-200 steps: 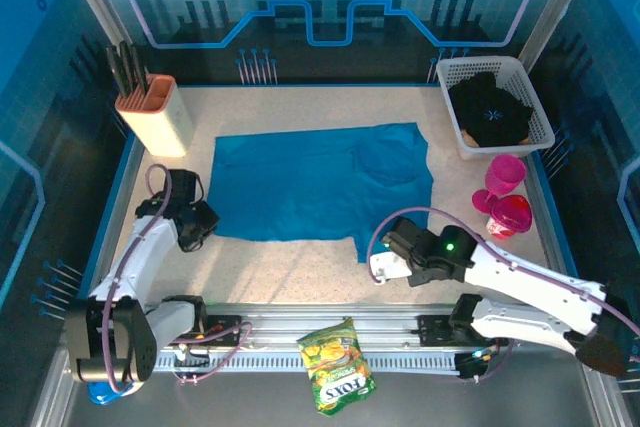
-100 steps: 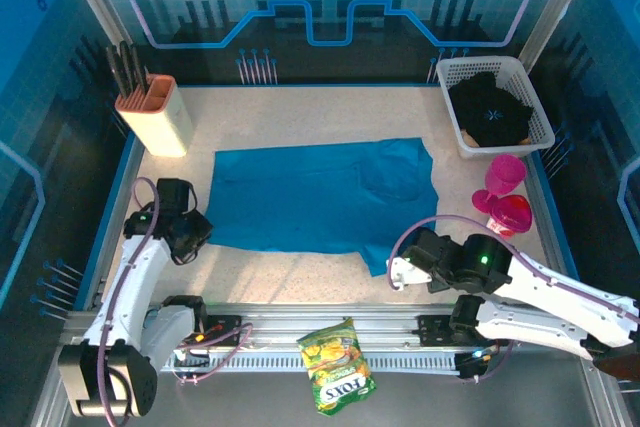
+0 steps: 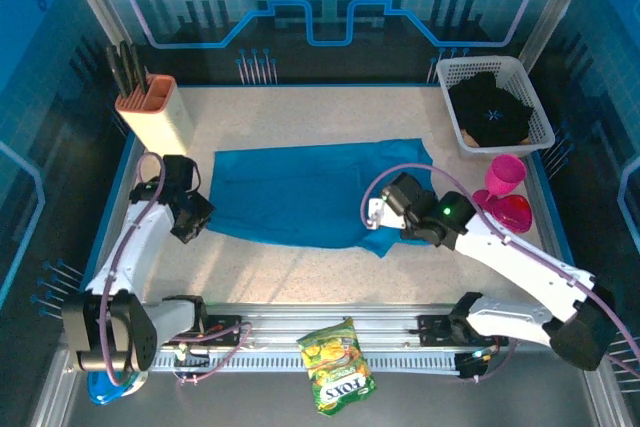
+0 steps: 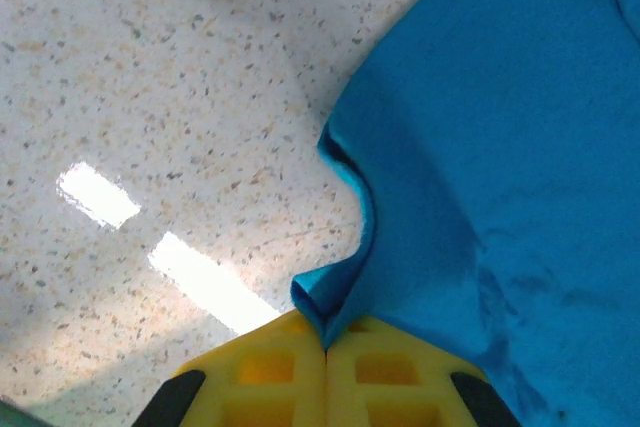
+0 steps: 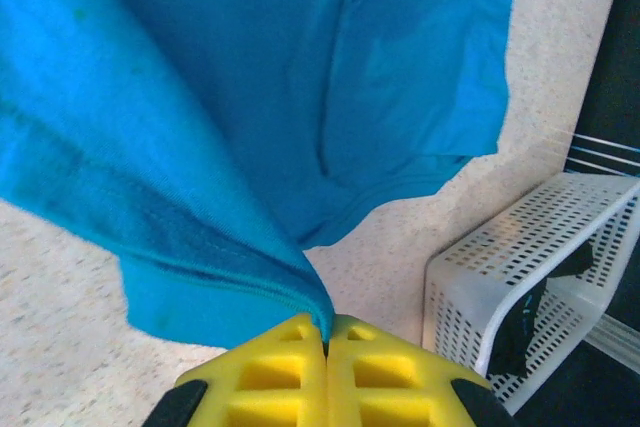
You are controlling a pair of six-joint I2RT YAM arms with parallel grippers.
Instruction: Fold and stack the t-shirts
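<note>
Top external view showed the left gripper (image 3: 196, 219) shut on the near left corner of the teal-blue t-shirt (image 3: 300, 192), close to the left edge of the desk (image 3: 300, 112). In the left wrist view its yellow pads (image 4: 270, 367) pinched a fold of hem. The shirt lay across the middle of the desk, its long axis running left to right, spreading from both grippers toward the far edge. The right gripper (image 3: 378, 215) was closed on the near right corner, which looked lifted off the desk. Any fold would likely carry both corners farward together. The black t-shirt (image 3: 490, 112) sat in the white basket (image 3: 452, 69) at the far right corner.
</note>
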